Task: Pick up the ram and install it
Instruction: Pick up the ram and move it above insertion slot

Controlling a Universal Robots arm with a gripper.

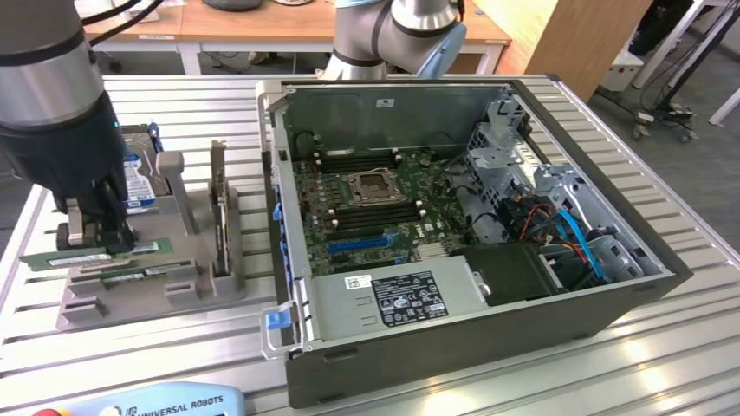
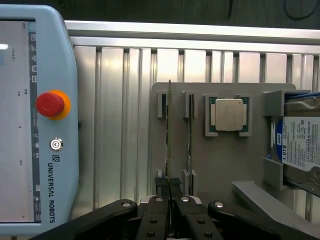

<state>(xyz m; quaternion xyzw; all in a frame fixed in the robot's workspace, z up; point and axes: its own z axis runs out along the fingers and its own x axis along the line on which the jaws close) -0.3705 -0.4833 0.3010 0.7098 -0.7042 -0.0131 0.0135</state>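
Note:
My gripper (image 1: 97,244) hangs over the grey holder (image 1: 162,290) at the exterior view's left, shut on one ram (image 1: 64,259), a thin green stick held in the air above the holder's empty outer slot. In the wrist view the fingers (image 2: 159,202) pinch this ram (image 2: 169,130) edge-on near its middle. A second ram (image 2: 189,135) stands in the neighbouring slot (image 1: 141,275).
On the holder (image 2: 220,165) are also a square silver processor (image 2: 229,114) and a blue-labelled hard drive (image 2: 302,145). The open computer case (image 1: 463,329) with its motherboard (image 1: 370,204) fills the exterior view's right. A teach pendant (image 2: 37,120) lies beside the holder.

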